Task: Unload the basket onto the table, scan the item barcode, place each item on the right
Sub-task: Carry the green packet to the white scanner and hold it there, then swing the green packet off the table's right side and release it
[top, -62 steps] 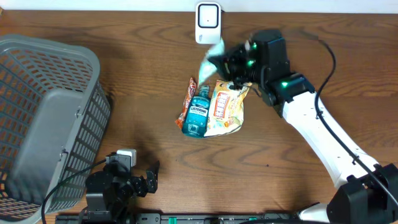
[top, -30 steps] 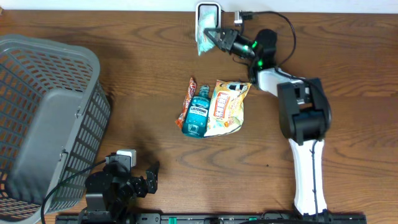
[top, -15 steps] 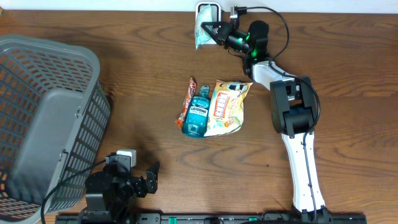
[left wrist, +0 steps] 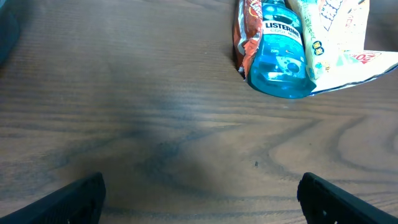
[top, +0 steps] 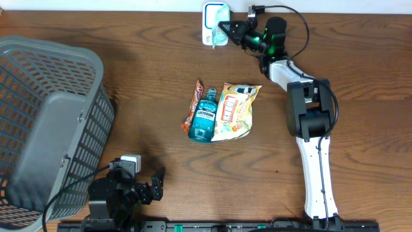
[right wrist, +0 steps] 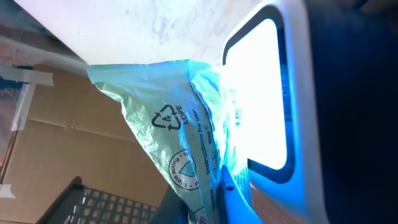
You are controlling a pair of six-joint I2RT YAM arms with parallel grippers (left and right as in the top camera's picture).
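My right gripper (top: 224,28) is shut on a pale green plastic packet (top: 217,29) and holds it over the face of the white scanner (top: 214,8) at the table's far edge. In the right wrist view the packet (right wrist: 177,134) hangs in front of the scanner's glowing window (right wrist: 261,93), pinched between my fingers (right wrist: 231,199) at the bottom. A small barcode shows on the visible side. My left gripper (left wrist: 211,205) rests open and low over bare wood near the front edge, and its fingertips (left wrist: 81,198) hold nothing.
A blue Listerine bottle (top: 204,120), an orange snack packet (top: 195,102) and a yellow bag (top: 235,111) lie together mid-table. A grey mesh basket (top: 45,122) stands at the left. The right arm (top: 310,129) stretches along the right side.
The right gripper has carried the packet toward the far edge, from in front of the scanner to over its face. The left arm has not moved.
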